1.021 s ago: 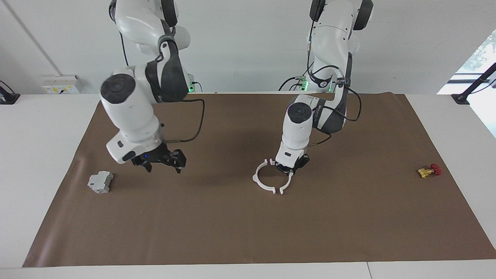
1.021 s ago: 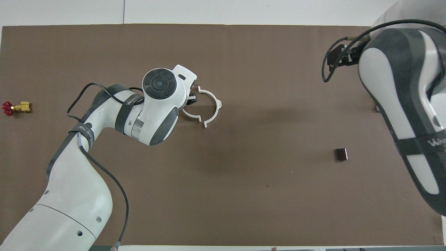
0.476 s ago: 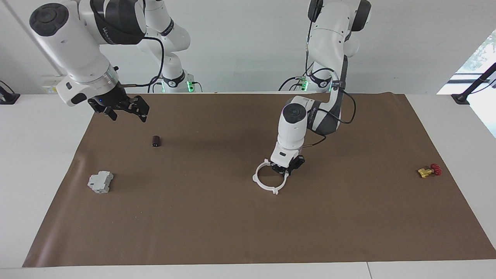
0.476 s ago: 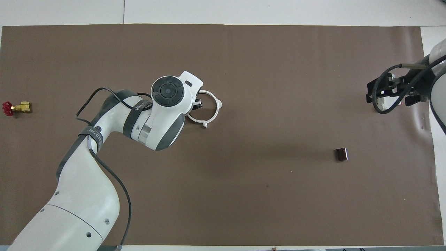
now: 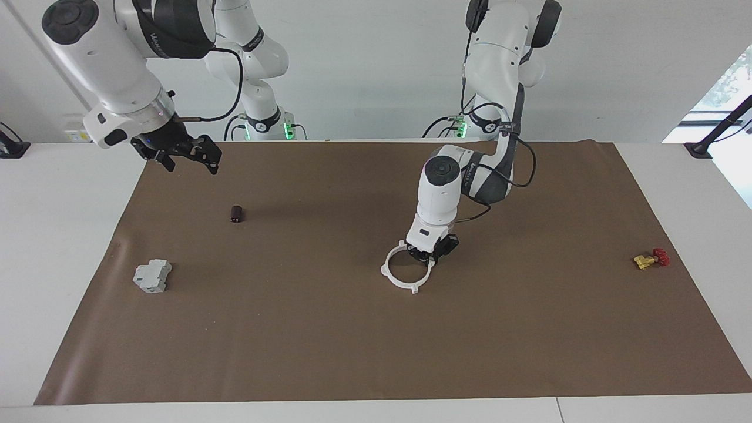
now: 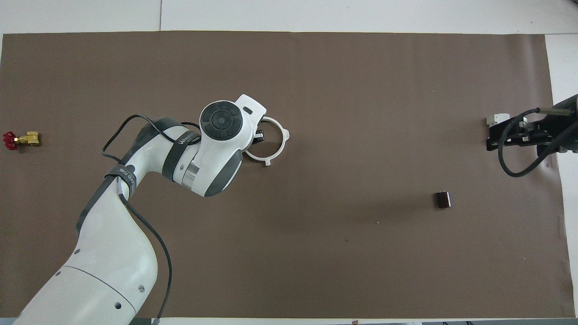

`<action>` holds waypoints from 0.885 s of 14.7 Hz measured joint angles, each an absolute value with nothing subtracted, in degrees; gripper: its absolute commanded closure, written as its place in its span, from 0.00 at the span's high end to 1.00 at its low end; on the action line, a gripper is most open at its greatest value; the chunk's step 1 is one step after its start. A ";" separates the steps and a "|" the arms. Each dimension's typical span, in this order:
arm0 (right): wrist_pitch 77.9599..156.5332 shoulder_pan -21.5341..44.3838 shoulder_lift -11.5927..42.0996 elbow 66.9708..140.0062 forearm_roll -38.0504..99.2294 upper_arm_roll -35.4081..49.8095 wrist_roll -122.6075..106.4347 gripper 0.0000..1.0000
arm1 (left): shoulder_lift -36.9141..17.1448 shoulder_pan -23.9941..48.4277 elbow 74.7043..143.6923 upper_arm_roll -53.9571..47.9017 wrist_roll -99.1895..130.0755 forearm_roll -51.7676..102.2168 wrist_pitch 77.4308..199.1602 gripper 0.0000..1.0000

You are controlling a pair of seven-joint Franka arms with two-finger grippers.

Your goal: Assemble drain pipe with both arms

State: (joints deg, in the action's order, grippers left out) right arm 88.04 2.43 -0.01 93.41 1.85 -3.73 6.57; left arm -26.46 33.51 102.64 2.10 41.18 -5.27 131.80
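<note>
The drain pipe (image 5: 404,271) lies flat on the counter (image 5: 376,329) as a closed white ring, toward the left arm's end. The left claw (image 5: 432,254) pinches the ring's rim nearest the robots. The right claw (image 5: 179,154) hangs wide over the counter's edge, well apart

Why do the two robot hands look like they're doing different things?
The left tool is low, down at the white drain pipe ring lying on the brown mat. The right tool is raised in the air, over the mat's edge at the right arm's end. The left tool is at the ring's rim; the right tool holds nothing, and its fingers are spread open. Both are black, two-fingered, on white arms.
</note>
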 measured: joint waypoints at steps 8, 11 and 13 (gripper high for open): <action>88.61 1.85 -0.10 93.45 1.81 -6.54 6.55 1.00 | -26.46 33.51 102.66 2.11 41.18 -5.27 132.13 0.53; 88.63 1.90 -0.12 93.31 1.81 -6.39 6.55 1.00 | -26.46 33.53 102.74 2.08 41.14 -5.28 133.75 1.00; 88.66 1.98 -0.13 93.30 1.80 -6.26 6.53 1.00 | -26.46 33.58 102.78 2.06 41.09 -5.31 134.16 1.00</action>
